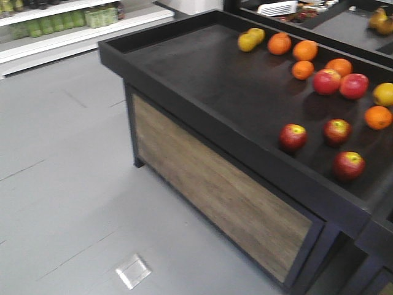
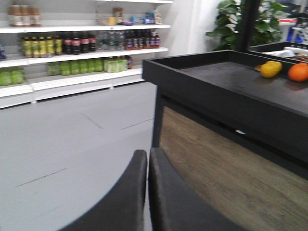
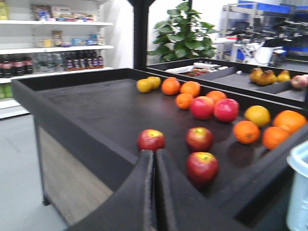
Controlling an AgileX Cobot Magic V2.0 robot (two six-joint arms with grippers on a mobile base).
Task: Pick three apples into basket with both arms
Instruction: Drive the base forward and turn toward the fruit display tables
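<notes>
Three dark red apples with yellow-green tops lie near the front right of the black display table (image 1: 184,104): one to the left (image 1: 293,136) (image 3: 151,140), one behind (image 1: 338,131) (image 3: 199,138), one nearest the edge (image 1: 349,165) (image 3: 202,167). My right gripper (image 3: 154,153) is shut and empty, held off the table's front edge and pointing at the left apple. My left gripper (image 2: 147,153) is shut and empty, over the floor beside the table's wooden side panel (image 2: 231,173). A corner of the pale blue basket (image 3: 298,192) shows at the right edge. Neither gripper appears in the front view.
Two brighter pink-red apples (image 1: 326,81) (image 1: 354,86), several oranges (image 1: 304,50) and yellow fruit (image 1: 250,39) lie farther back on the table. The table has a raised black rim (image 1: 245,147). Store shelves with bottles (image 2: 72,45) line the far wall across grey floor.
</notes>
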